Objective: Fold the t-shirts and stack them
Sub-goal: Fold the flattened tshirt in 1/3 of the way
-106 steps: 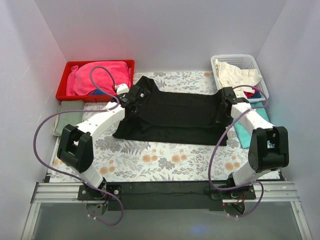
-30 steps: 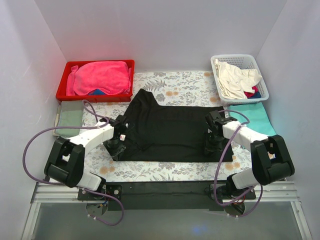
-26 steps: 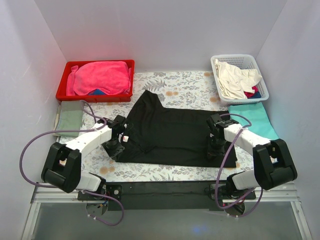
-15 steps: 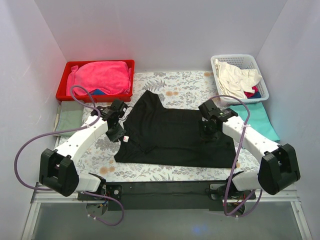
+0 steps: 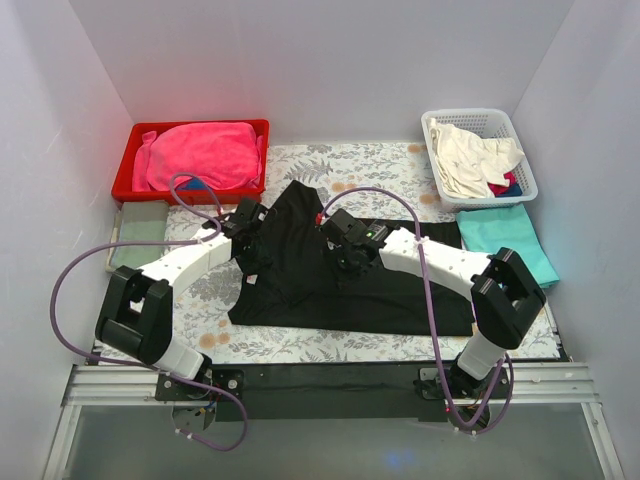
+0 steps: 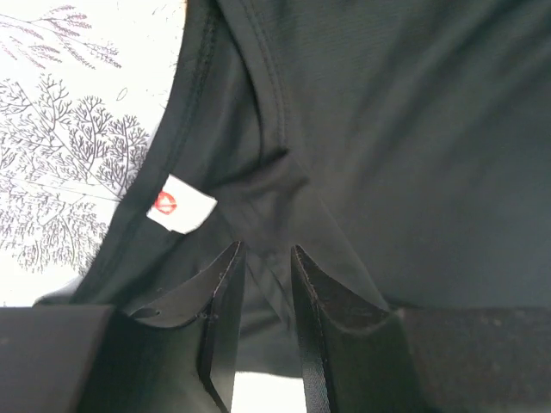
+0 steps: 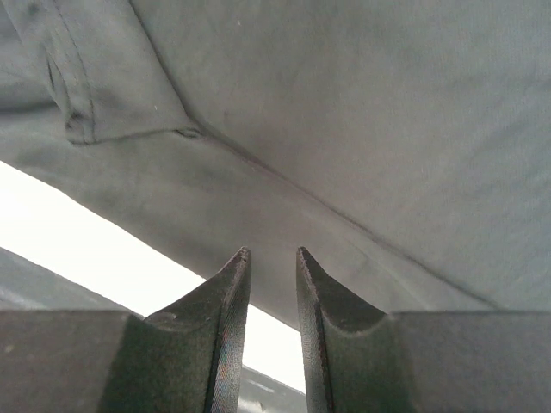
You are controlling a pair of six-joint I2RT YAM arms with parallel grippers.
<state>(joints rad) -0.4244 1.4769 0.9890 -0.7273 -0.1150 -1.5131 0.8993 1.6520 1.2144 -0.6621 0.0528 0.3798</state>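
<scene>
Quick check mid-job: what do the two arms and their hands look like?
The left arm and right arm are white links with chunky black joints; a purple cable loops along each. The left hand and right hand each have two dark, tapered fingers.

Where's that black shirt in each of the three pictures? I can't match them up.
Top: black shirt lies spread mid-table.
Left wrist: it fills most of the frame, right of the tablecloth.
Right wrist: it looks grey and fills the upper frame.
Shared: floral tablecloth along its edge, top and left wrist; right wrist shows only a washed-out strip.
</scene>
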